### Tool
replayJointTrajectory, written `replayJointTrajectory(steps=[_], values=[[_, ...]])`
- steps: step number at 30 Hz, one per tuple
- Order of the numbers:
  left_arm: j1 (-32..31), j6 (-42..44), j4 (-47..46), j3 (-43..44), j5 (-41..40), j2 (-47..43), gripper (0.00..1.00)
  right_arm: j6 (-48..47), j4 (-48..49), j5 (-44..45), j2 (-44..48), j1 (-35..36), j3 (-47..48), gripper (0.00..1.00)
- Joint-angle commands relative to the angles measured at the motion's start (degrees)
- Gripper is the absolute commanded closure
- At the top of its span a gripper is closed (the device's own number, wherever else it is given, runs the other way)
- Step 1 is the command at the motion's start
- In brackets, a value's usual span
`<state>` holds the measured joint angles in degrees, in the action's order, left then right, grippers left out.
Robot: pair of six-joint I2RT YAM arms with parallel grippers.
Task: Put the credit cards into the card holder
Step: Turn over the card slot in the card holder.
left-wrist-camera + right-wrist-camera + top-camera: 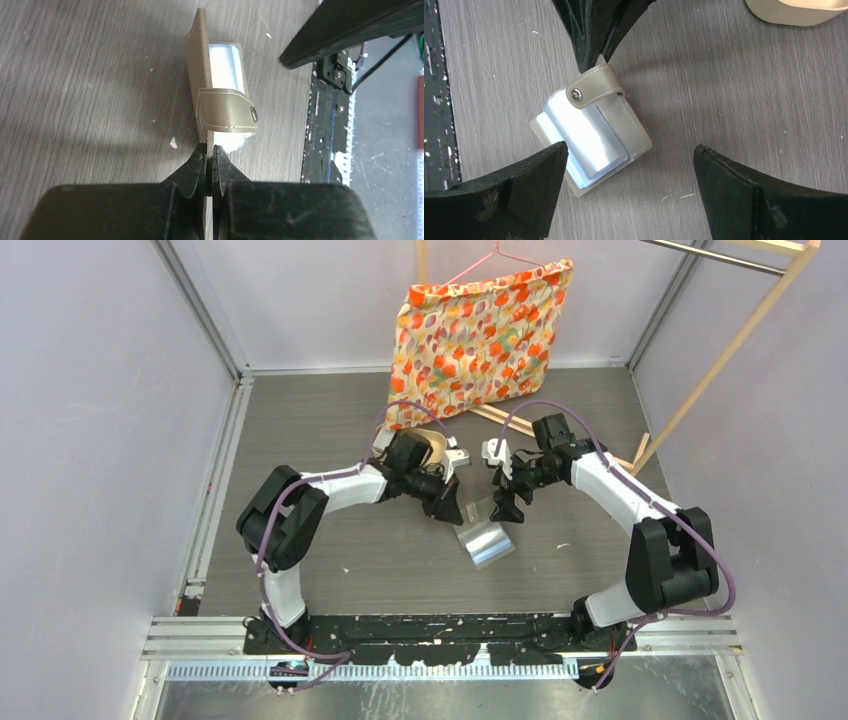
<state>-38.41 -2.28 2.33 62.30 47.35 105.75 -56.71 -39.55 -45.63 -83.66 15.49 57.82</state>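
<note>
Grey wooden table [330,420] lies under the small flat grey folding card holder with pale blue clear pockets [589,135], which sits open. My left tool [210,150] is pinched tight on the holder's flap edge, tipping it up. My right tool [630,149] hangs wide just above the pockets, with nothing in it. My job now, I think, is to hold the holder open. Next I need a card, but I see none beside the holder.

A floral cloth [482,340] hangs from a pink hanger [497,255] above the far side of the grey surface [320,410]. Right of the cloth stands a wooden rack [735,345]. Just in front of the cloth lies a tan tray [794,12].
</note>
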Motion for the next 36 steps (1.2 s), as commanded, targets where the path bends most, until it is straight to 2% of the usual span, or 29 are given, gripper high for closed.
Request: replayJointTrajectory(steps=[1, 5, 9, 13, 16, 18, 22, 24, 26, 28, 31, 33, 36], values=[[-0.25, 7.79, 7.90, 5.98, 7.74, 1.61, 1.00, -9.02, -3.97, -3.22, -2.97, 0.27, 3.69, 0.00], [-0.80, 10.34, 11.71, 8.59, 8.25, 3.84, 1.00, -10.36, -5.60, -1.83, -5.77, 1.56, 3.82, 0.04], [-0.96, 10.52, 12.45, 9.64, 6.01, 4.39, 1.00, -10.39, -8.27, -1.04, -7.72, 2.17, 5.33, 0.22], [-0.64, 4.71, 6.47, 7.78, 2.38, 2.69, 0.99, -10.01, -10.94, -0.86, -9.16, 2.15, 6.25, 0.64], [-0.31, -0.21, 0.23, 5.08, 0.72, -0.11, 0.95, -6.50, -8.68, -0.36, -8.68, 2.16, 5.44, 0.96], [0.00, -2.86, -2.96, 3.24, -1.16, -2.92, 0.93, -3.62, -6.19, 0.21, -7.02, 2.14, 4.13, 0.99], [2.75, -12.56, -13.06, -3.57, -9.57, -10.64, 0.78, 8.13, -1.04, 1.02, -3.15, 1.20, 1.61, 0.99], [4.64, -19.84, -23.06, -10.74, -14.02, -16.28, 0.64, 15.36, 0.36, 0.98, -1.98, 0.48, 0.79, 0.99], [5.68, -27.21, -34.51, -19.57, -20.37, -22.25, 0.47, 27.45, 4.17, 2.06, -0.99, -0.87, -0.82, 0.99], [5.80, -33.17, -40.73, -26.44, -25.16, -27.16, 0.35, 42.79, 10.96, 5.81, 0.27, -1.59, -3.17, 0.99], [5.45, -45.15, -45.37, -32.72, -25.98, -30.37, 0.33, 59.46, 18.43, 8.11, 2.48, -1.72, -7.54, 0.99], [3.91, -52.82, -48.79, -36.90, -27.70, -31.02, 0.33, 68.05, 26.11, 13.38, 4.86, -1.81, -11.57, 0.99], [-2.46, -59.11, -50.14, -40.45, -34.75, -32.37, 0.33, 77.81, 31.46, 18.40, 5.97, -2.02, -14.90, 0.99]])
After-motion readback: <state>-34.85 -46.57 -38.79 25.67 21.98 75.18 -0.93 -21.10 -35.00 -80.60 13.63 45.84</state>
